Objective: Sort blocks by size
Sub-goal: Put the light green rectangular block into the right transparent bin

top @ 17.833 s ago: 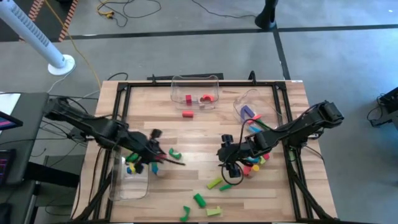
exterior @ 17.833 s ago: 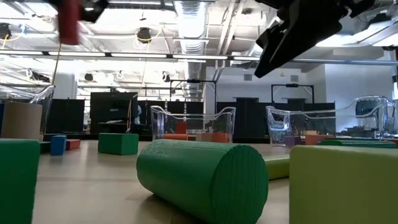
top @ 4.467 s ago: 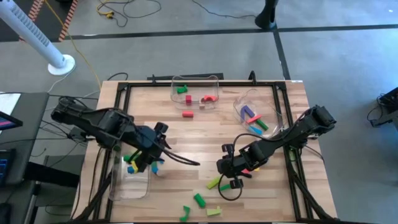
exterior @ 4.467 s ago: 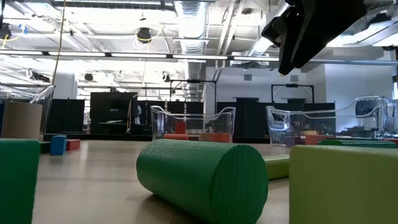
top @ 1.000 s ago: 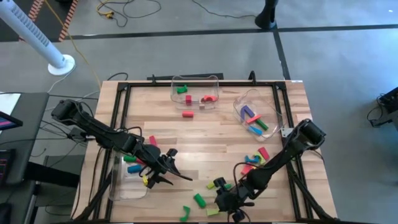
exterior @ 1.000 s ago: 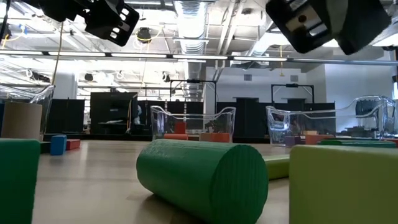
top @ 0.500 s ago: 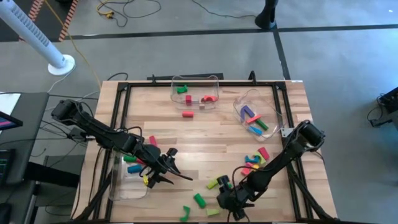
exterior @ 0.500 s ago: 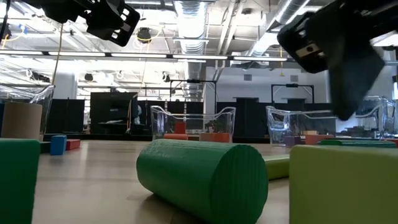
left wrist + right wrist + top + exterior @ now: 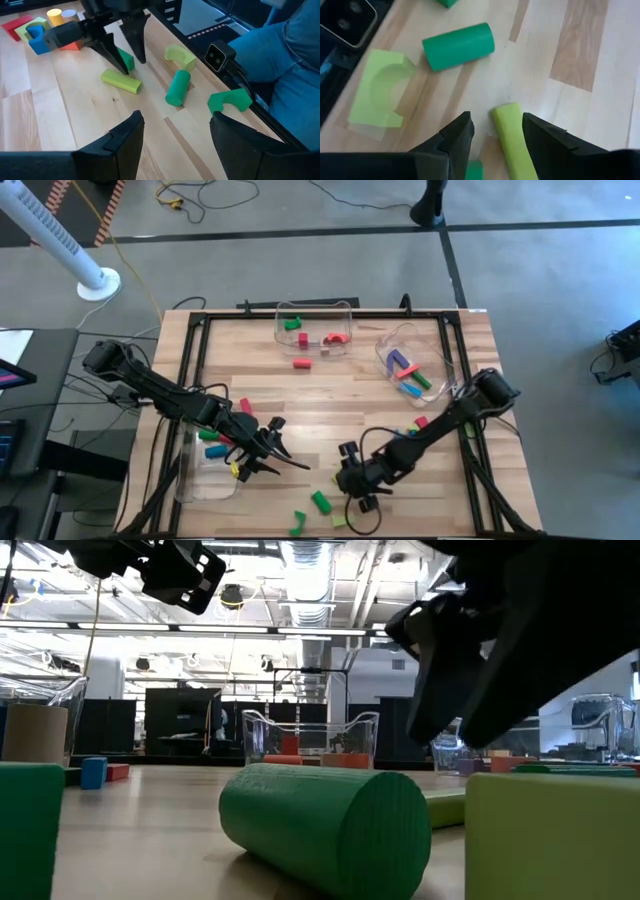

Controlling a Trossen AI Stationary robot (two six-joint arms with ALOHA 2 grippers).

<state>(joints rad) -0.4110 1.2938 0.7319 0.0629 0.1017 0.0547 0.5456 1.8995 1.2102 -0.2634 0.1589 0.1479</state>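
Low view: right arm's dark bulk blocks much of the upper right. Right gripper (image 9: 492, 132), fingers apart, nothing held, straddles the lime bar (image 9: 512, 137), whose near end is cut off. Dark green cylinder (image 9: 458, 46) and lime arch (image 9: 377, 92) lie near on the counter (image 9: 330, 395). Left gripper (image 9: 172, 130), fingers apart, empty, hovers beside the left bin (image 9: 205, 470). Other blocks (image 9: 405, 370) sit in the bins, small and hard to make out.

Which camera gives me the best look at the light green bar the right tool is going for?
The right wrist view: the light green bar lies on the wood between the open right tool fingers. The left wrist view shows it whole but farther off. The high view mostly hides it under the arm; the low view shows only an end.
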